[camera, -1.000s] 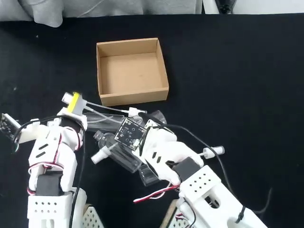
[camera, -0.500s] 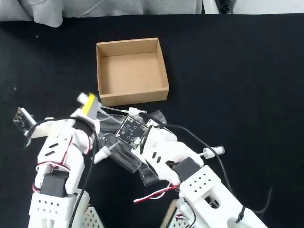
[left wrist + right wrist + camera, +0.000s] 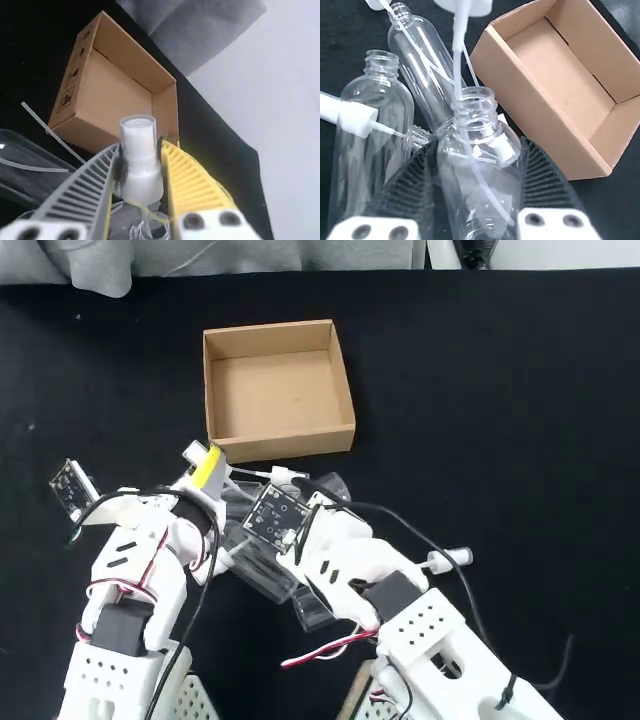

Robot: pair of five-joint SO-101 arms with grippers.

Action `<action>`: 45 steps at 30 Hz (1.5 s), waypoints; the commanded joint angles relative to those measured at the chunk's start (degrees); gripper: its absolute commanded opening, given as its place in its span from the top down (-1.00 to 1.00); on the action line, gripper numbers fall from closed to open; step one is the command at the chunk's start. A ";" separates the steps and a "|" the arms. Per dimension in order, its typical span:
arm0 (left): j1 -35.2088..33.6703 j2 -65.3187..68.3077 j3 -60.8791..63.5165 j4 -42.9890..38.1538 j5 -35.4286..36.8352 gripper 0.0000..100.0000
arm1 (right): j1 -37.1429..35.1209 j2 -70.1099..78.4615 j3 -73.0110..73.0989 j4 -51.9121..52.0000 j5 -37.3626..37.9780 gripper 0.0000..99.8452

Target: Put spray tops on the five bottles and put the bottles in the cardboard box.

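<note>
While my left gripper point(image 3: 141, 147) pinches a white spray top point(image 3: 139, 167) tight between its grey and yellow fingers, that top's thin dip tube point(image 3: 457, 60) runs down through the open neck of the clear bottle point(image 3: 477, 170) in my right gripper point(image 3: 479, 149). My right fingers are clamped on this bottle's shoulders, with its neck pointing toward the cardboard box point(image 3: 530, 95). The tube curves on inside the bottle, and the top sits above the neck, not yet seated. The box stands near, just beyond both grippers, open side up with its bare cardboard floor showing. Two other clear bottles lie on the black table point(image 3: 500, 390) right beside the held one: an open-necked bottle point(image 3: 370, 135) and a slim bottle point(image 3: 422, 60). A second spray top point(image 3: 347, 117) lies across the open-necked bottle. A third spray top point(image 3: 450, 558) lies apart on the table, to the right of my right arm.
</note>
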 commanded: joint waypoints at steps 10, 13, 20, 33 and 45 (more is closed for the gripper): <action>4.09 -0.79 -2.51 -1.41 -11.25 0.93 | 2.11 -1.71 -1.01 -1.58 -0.62 0.75; 4.09 -0.79 -3.03 -1.32 -15.74 0.93 | 2.11 -1.71 -1.10 -1.58 -0.62 0.75; 4.09 -0.79 -4.00 -0.88 -22.33 0.93 | 2.37 -1.71 -2.51 -1.49 -6.86 0.75; 6.90 -0.79 -8.04 10.11 -20.48 0.42 | 2.02 -4.97 -1.89 -1.32 -7.38 0.75; 8.31 -0.79 -12.09 12.66 -17.14 0.51 | 2.11 -24.66 8.04 -1.58 -7.38 0.75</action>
